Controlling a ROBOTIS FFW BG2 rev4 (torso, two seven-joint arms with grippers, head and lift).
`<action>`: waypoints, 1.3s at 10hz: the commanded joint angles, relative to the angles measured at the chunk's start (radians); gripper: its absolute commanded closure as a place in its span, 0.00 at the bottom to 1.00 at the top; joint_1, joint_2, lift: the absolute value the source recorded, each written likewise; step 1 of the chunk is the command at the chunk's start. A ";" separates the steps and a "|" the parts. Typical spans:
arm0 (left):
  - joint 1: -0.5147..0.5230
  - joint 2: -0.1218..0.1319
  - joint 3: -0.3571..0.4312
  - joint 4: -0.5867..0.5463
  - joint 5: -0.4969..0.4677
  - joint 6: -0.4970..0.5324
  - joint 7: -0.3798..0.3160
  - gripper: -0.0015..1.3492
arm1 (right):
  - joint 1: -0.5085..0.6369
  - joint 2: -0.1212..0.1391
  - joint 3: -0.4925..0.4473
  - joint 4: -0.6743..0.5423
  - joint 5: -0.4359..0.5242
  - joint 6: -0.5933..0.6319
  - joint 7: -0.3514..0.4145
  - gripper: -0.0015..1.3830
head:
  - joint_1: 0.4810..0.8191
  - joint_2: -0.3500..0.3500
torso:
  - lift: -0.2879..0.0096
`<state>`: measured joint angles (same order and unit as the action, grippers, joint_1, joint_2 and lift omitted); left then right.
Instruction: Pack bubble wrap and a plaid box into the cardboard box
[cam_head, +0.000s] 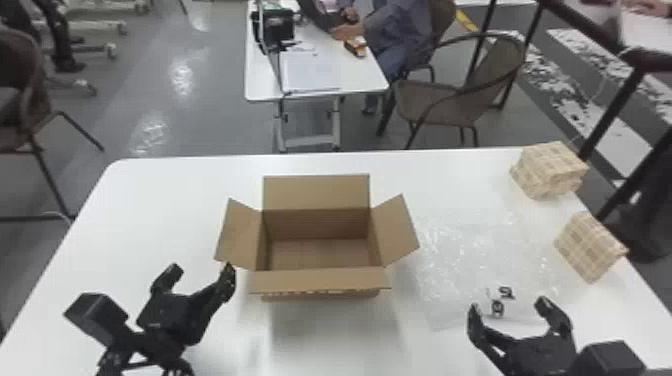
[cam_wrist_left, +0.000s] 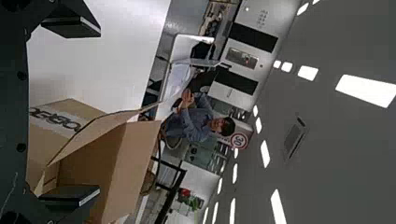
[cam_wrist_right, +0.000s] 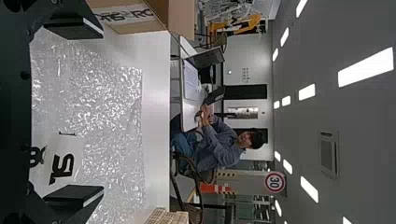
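Floor (cam_head: 322, 253) of cardboard box (cam_head: 320, 280), head view

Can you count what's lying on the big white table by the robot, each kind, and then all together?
Open cardboard box: 1
Bubble wrap: 1
Plaid boxes: 2, counting the far lump as one
Total: 4

White table (cam_head: 165, 200); on it: open cardboard box (cam_head: 320, 280); bubble wrap (cam_head: 475, 255); plaid box (cam_head: 550, 170), second plaid box (cam_head: 589, 246) near right edge
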<state>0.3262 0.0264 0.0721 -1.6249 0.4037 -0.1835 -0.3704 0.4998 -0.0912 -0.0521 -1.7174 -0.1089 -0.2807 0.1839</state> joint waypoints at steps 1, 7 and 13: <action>-0.042 -0.025 0.043 0.003 -0.022 0.078 -0.036 0.10 | -0.001 -0.001 0.000 0.002 -0.003 0.000 0.002 0.09 | 0.63 0.47 | 0.72; -0.196 -0.029 0.064 0.105 -0.054 0.279 -0.162 0.13 | -0.004 -0.001 0.000 0.010 -0.015 0.001 0.006 0.09 | 0.63 0.43 | 0.72; -0.211 -0.029 0.083 0.120 -0.120 0.239 -0.148 0.74 | -0.003 -0.001 0.000 0.013 -0.020 0.001 0.008 0.09 | 0.63 0.44 | 0.72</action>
<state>0.1141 0.0000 0.1554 -1.5052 0.2870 0.0688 -0.5162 0.4964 -0.0920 -0.0522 -1.7042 -0.1290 -0.2794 0.1918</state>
